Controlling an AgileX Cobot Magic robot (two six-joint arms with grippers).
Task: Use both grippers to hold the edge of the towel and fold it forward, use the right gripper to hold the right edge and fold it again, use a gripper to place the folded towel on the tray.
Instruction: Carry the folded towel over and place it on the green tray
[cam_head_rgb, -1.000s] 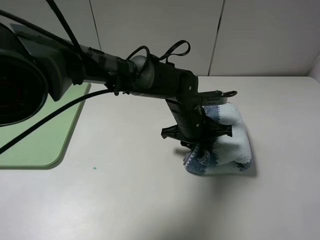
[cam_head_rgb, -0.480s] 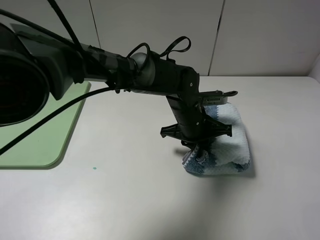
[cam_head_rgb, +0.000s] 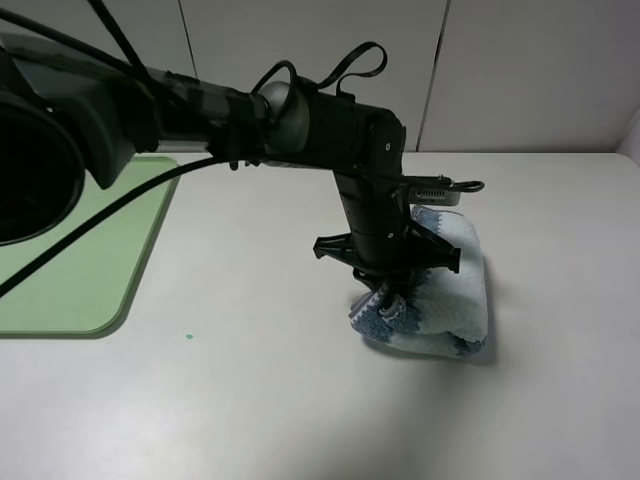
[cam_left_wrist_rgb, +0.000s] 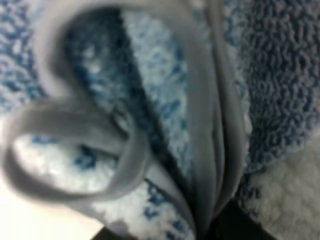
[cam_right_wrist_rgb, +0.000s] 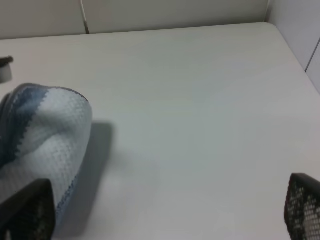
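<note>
1. A pale tabletop (cam_head_rgb: 250, 400) runs back to light grey wall panels. On it are only a folded cloth, a green tray off to the left of the high view, and a tiny green speck near the front.

2. The towel (cam_head_rgb: 440, 300) lies right of the middle as a thick striped bundle, already folded down. Its long axis runs front to back, tilted a little.

3. The left tool (cam_head_rgb: 390, 300) reaches across the middle and comes down on the bundle's near-left end. Its jaws are pressed together on the towel. In the left wrist view the grey hem (cam_left_wrist_rgb: 210, 125) fills the picture, stacked in several layers that run into the dark jaw tips, with one loop of hem bulging loose beside them.

4. That gripped end looks raised a little off the surface, with a shadow under it. The far side seems to rest on the tabletop.

5. The right tool (cam_right_wrist_rgb: 165, 210) has its fingers well apart and holds nothing. From its wrist view the towel sits just beside one finger, with bare tabletop ahead. The right arm is outside the high view.

6. The tray (cam_head_rgb: 90, 280) lies well to the left of the towel, with open tabletop between them, and sits on the left arm's own side.

7. In my judgement the folding is done and the carry is in hand. The move turns on a leftward transfer across that gap, and the loose hem loop could let the folds spill open on the way.
</note>
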